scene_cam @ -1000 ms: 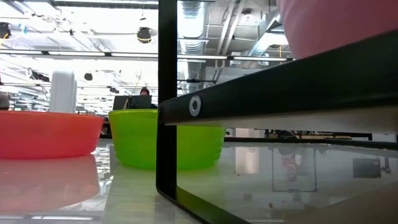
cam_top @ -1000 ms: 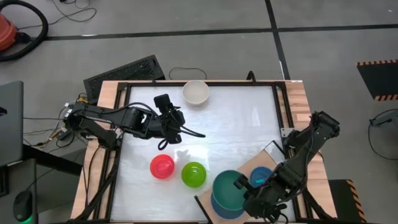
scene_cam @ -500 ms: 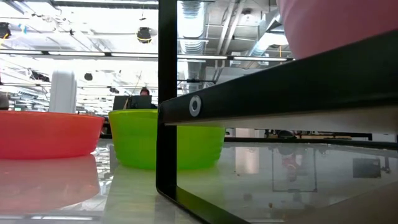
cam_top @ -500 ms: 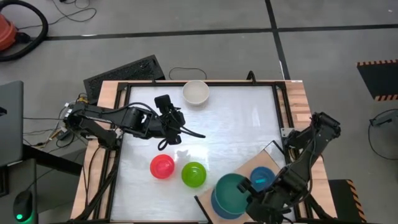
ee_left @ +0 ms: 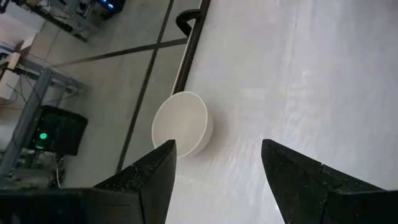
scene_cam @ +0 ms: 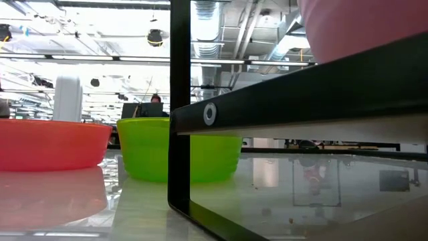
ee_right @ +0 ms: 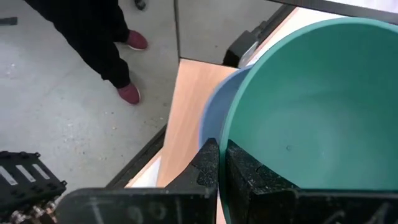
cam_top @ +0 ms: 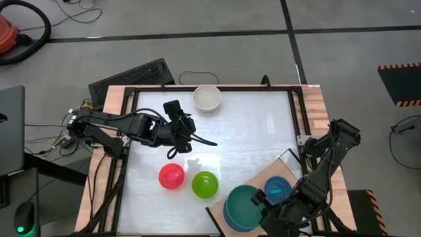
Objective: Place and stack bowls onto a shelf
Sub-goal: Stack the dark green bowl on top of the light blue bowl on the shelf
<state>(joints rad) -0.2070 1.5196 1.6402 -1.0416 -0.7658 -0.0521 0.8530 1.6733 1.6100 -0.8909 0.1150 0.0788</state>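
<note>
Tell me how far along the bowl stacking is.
Done: the blue bowl sits on the shelf. In hand: the right end effector pinches the teal bowl, nested in a slate blue bowl. Left: red bowl, green bowl, white bowl.

Black perforated case on the floor just beyond the table [cam_top: 250, 141], at its far left corner. Red vacuum [cam_top: 8, 34] with black hose well beyond. Person's dark trousers and red shoes [ee_right: 129, 93] near the table's front edge.
</note>
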